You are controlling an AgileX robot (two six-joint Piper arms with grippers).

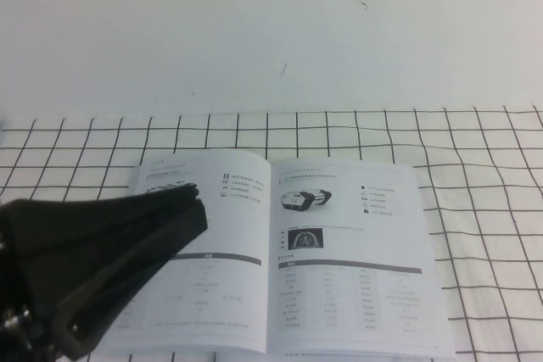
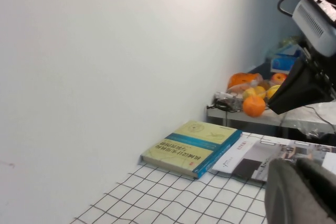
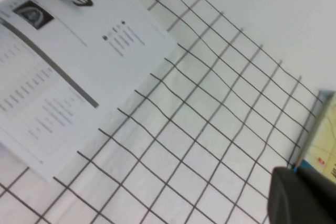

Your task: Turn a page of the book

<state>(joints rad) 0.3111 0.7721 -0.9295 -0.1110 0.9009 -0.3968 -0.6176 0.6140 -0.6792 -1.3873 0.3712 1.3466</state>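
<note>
The black left gripper [image 1: 191, 195] hangs over the thin white open book's [image 1: 280, 260] left page, jaws together. The right gripper [image 3: 302, 198] is beside the book over bare gridded cloth [image 3: 210, 129]; its jaws are shut. Only the wrist views show a yellow-green book [image 2: 191, 147].

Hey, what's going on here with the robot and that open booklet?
The book lies open and flat on the gridded cloth. The left hand is over the left-hand page, its dark fingers pointing toward the spine. The right-hand page, with the vehicle photo and table, is untouched. The right hand is off to the side over the cloth. No page is lifted yet.

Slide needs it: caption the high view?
Left gripper hovers over the open book on gridded cloth; right gripper unseen here.
</note>
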